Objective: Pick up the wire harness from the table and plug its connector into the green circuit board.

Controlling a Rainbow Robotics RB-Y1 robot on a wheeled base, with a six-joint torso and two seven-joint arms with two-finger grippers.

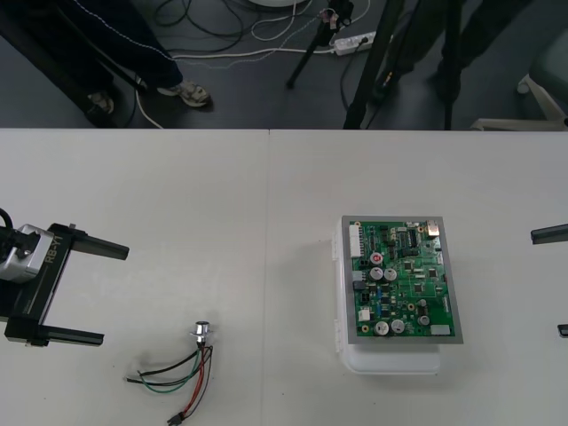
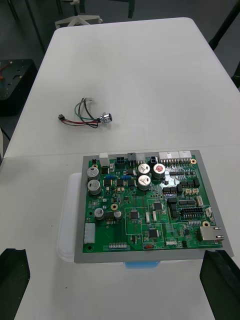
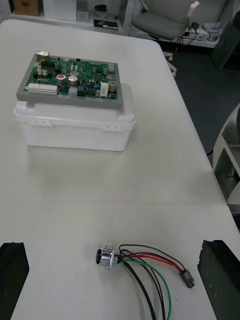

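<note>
The wire harness lies loose near the front edge of the surface. Its small black plug is closest to that edge and its round metal socket sits a little farther in, with red, black and green wires curled between them. Near it on the left, the left hand hovers with its fingers spread wide, holding nothing. Well apart to the right, the green circuit board sits on its white base. The right hand is at the right edge, fingers apart and empty.
</note>
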